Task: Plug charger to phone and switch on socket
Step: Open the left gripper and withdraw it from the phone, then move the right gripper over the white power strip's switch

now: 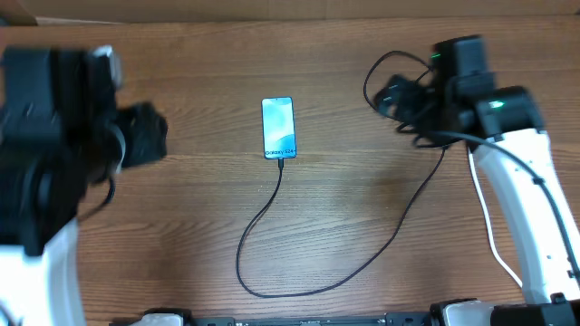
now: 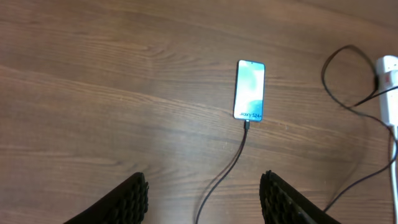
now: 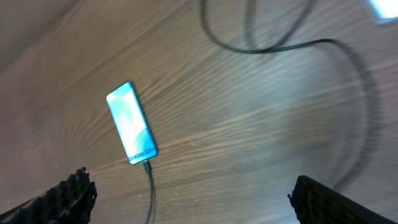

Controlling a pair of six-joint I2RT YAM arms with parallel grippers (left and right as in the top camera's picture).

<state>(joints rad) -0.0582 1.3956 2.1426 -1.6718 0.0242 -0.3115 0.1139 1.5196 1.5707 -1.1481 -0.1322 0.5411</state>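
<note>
My phone [image 1: 278, 127] lies face up in the middle of the table [image 1: 163, 235], with the charger [image 1: 279, 174] seated in its lower edge and looping right toward the socket [image 2: 388, 78], whose switch I cannot make out. My left claw [image 2: 204, 190] and right claw [image 3: 193, 196] hang above it, the left half open, the right spread wide, holding nothing.

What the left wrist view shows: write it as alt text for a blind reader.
A phone lies screen-up on a wooden table, the black charger cable meeting its bottom edge. The left gripper hangs open above, empty; the white socket shows at the right edge.
</note>
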